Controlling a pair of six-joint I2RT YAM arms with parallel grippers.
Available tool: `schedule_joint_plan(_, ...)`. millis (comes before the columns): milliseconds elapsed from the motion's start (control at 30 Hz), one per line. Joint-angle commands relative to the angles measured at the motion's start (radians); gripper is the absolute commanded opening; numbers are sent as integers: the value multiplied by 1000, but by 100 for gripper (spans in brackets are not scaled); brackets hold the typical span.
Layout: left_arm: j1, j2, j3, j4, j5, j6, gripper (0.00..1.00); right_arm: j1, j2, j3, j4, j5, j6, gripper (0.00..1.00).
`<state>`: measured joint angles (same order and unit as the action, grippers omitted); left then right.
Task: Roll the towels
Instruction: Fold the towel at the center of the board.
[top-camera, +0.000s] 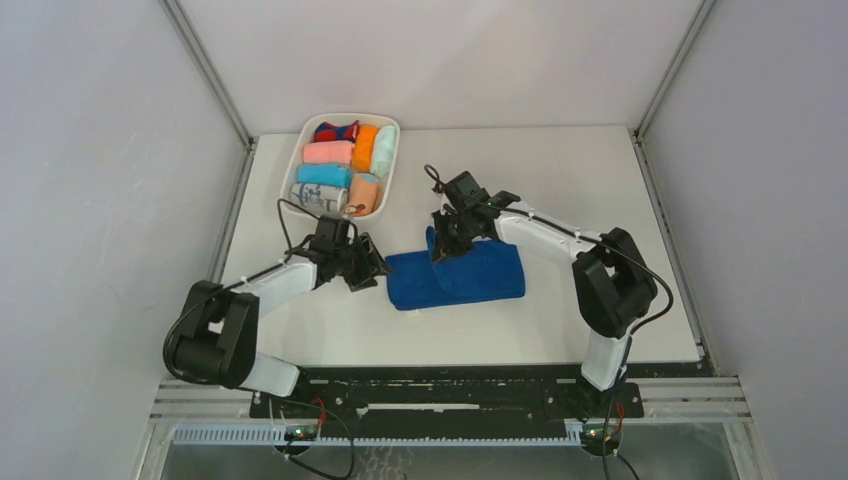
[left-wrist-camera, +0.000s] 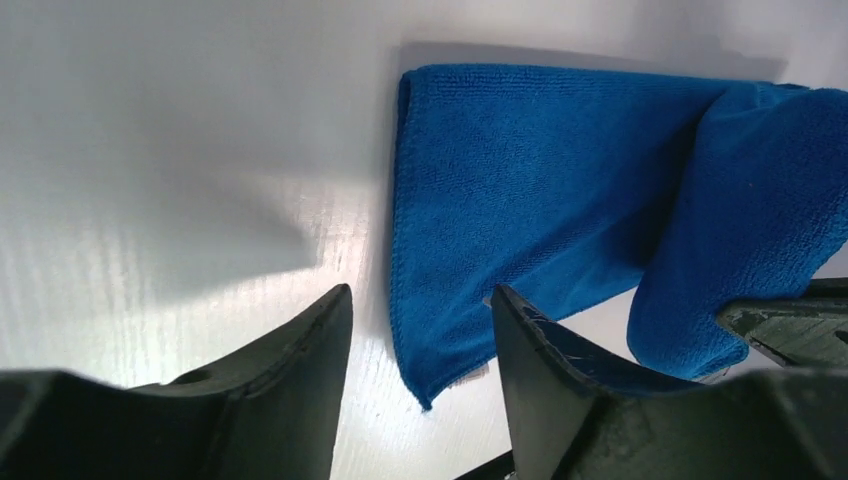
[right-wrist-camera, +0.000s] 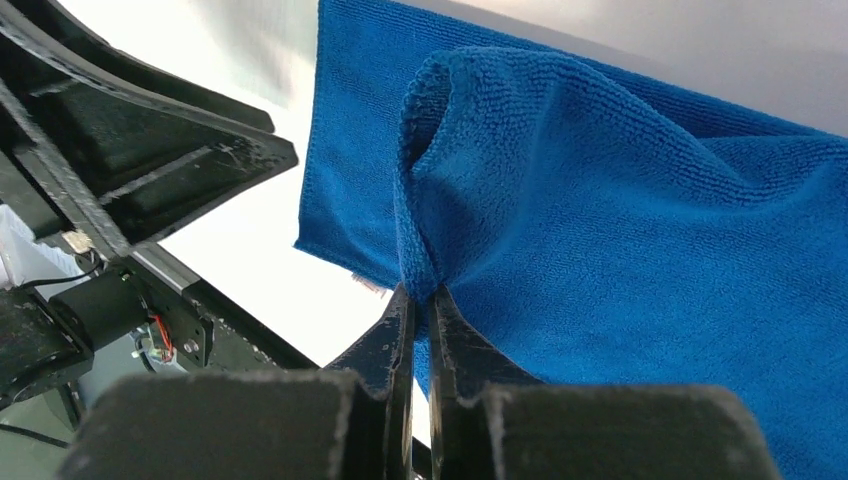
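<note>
The royal-blue towel (top-camera: 470, 276) lies on the white table, partly folded over itself. My right gripper (top-camera: 443, 247) is shut on a raised fold of the blue towel (right-wrist-camera: 620, 230), its fingertips (right-wrist-camera: 418, 292) pinching the cloth edge. My left gripper (top-camera: 368, 268) stands open at the towel's left end. In the left wrist view its fingers (left-wrist-camera: 421, 292) straddle the near corner of the blue towel (left-wrist-camera: 500, 190) without gripping it. A small peach-orange towel (top-camera: 365, 193) lies rolled in the tray.
A white tray (top-camera: 396, 160) at the back left holds several rolled cloths: pink (top-camera: 328, 152), light blue (top-camera: 323, 175), orange (top-camera: 365, 146), mint (top-camera: 384, 150) and a white printed one (top-camera: 318, 197). The two grippers are close together over the towel. Grey walls enclose the table.
</note>
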<state>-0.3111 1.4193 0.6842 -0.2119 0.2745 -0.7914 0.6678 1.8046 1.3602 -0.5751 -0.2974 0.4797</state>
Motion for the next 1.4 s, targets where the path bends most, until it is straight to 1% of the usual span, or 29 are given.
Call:
schedule_joint_plan(0,-29,53,-2,79,26,-33,54,33,32,70,0,-28,38,0)
schedule_joint_plan(233,-59,112,-44,120,9,-58,33,60,62,110,-17,-32,53,0)
schedule_joint_plan(367,-67,116,-71,145,1,-77,28,72,61,126,-20,-21,62,0)
schedule_joint_plan(600,-85,101,-80,142,-18,-81,26,107,85,162,-40,-15,76,0)
schedule_joint_plan(800,-86,65,-81,97,-62,-68,26,137,123,188,-47,-13,101,0)
schedule_joint_plan(1033,-91,51,-89,87,-76,-69,26,156,182,200,-7,3,141,3)
schedule_joint_plan(1367,-107,47,-95,82,-97,-74,26,157,210,206,55,15,195,2)
